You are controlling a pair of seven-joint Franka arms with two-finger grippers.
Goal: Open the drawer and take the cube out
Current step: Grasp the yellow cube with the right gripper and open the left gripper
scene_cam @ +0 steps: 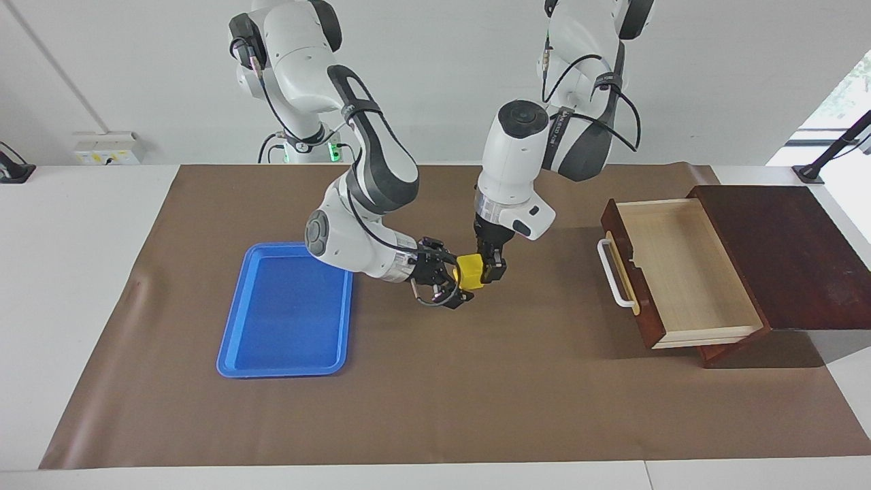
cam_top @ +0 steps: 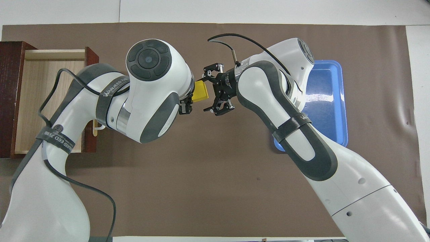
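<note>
A white table carries a brown mat across the frame's middle. A blue tray lies centre-left on it; the open drawer sits at right.

1. a robotics lab or test room, not a home or shop.
2. two white and grey robot arms stand mounted at one edge of a long white table, with loose black cables running along them.
3. a plain brown mat covers most of the tabletop as a work surface.
4. the wall by the arms is bare and white, with a power socket strip fixed low on it.
5. black clamp stands grip the table's edges.
</note>
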